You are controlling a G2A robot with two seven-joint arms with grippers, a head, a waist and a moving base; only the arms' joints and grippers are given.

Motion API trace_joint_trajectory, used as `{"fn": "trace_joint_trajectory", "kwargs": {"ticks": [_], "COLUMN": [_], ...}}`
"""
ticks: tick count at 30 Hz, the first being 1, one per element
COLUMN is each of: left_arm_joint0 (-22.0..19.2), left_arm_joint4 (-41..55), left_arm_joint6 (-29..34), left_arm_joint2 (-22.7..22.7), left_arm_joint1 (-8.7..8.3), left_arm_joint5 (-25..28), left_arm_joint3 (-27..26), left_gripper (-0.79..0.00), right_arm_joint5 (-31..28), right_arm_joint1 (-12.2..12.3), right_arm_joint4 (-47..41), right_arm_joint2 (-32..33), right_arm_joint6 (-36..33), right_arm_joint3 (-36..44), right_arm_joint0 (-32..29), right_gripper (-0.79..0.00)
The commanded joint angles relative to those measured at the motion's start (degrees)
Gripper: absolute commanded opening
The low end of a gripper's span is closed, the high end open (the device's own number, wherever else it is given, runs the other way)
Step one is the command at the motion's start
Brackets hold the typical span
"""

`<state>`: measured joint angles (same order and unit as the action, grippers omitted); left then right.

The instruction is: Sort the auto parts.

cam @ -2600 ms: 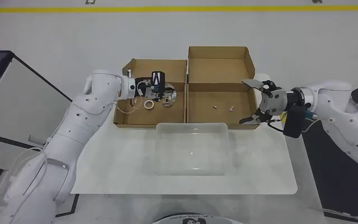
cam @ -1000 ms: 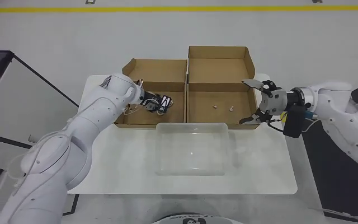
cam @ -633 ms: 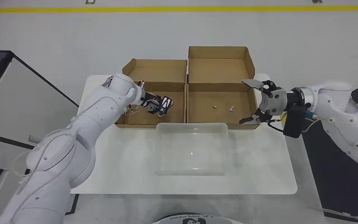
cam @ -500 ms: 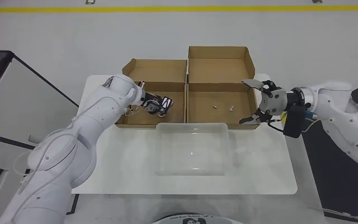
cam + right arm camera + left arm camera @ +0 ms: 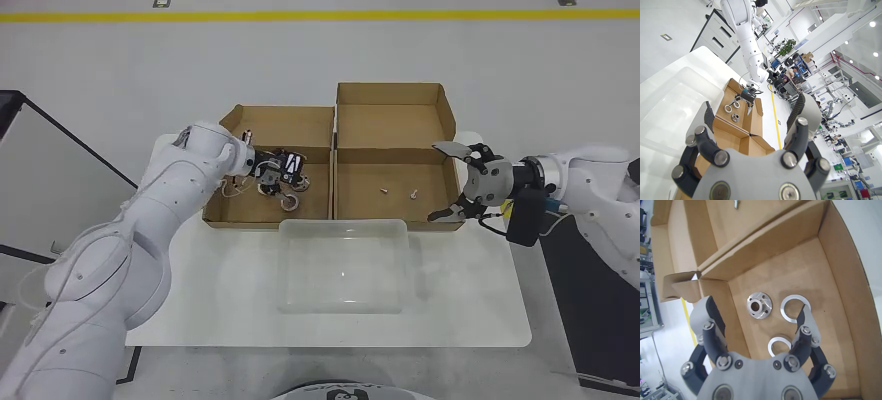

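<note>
Nearest the robot, a transparent plastic tray [image 5: 343, 280] is set on the white bench [image 5: 450, 300]. Just beyond it, the left brown cardboard box [image 5: 829, 323] is placed against the right brown cardboard box [image 5: 365, 170]. In the left one a machined silver flange hub [image 5: 759, 307], a large flat silver ring [image 5: 783, 309] and a smaller silver ring [image 5: 771, 345] are laid close together. The left gripper [image 5: 755, 305] is held above them, its fingers spread wide with nothing gripped. In the right box two small bolts [image 5: 384, 187] are laid, and the right gripper [image 5: 437, 182] is held at the outer wall, fingers likewise spread. Trouble may be expected if the left fingers are lowered as they stand. One appears poised over the box's wall and may be snagged on the cardboard, while the other overlaps the large ring and may push it aside. The thin flat rings may also be hard to pinch. Compared with half a second earlier, the left gripper has been shifted toward the far side of its box; the right gripper is unchanged.
</note>
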<state>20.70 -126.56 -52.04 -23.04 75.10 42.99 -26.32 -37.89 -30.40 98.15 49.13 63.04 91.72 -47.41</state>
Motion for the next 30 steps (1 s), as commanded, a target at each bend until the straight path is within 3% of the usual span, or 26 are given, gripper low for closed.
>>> {"fn": "trace_joint_trajectory", "kwargs": {"ticks": [1, 8, 15, 22, 30], "left_arm_joint0": [-0.25, 0.02, 2.64, 9.33, 21.75], "left_arm_joint4": [2.28, 8.29, 14.67, 21.82, 29.85], "left_arm_joint6": [-0.96, -6.55, -6.95, -2.96, 4.46], "left_arm_joint2": [-1.15, -5.20, -10.81, -20.05, -35.31], "left_arm_joint1": [-0.43, -3.13, -8.04, -15.62, -23.31], "left_arm_joint5": [0.09, 1.56, 2.30, 6.29, 13.72], "left_arm_joint3": [-0.11, -3.39, -12.01, -27.84, -49.12], "left_gripper": [0.000, 0.000, 0.000, 0.000, 0.000], "right_arm_joint5": [0.00, 0.00, 0.00, 0.00, 0.00], "right_arm_joint1": [0.00, 0.00, 0.00, 0.00, 0.00], "right_arm_joint4": [0.00, 0.00, 0.00, 0.00, 0.00], "right_arm_joint2": [0.00, 0.00, 0.00, 0.00, 0.00], "right_arm_joint6": [0.00, 0.00, 0.00, 0.00, 0.00], "right_arm_joint3": [0.00, 0.00, 0.00, 0.00, 0.00], "right_arm_joint0": [0.00, 0.00, 0.00, 0.00, 0.00], "right_gripper": [0.000, 0.000, 0.000, 0.000, 0.000]}}
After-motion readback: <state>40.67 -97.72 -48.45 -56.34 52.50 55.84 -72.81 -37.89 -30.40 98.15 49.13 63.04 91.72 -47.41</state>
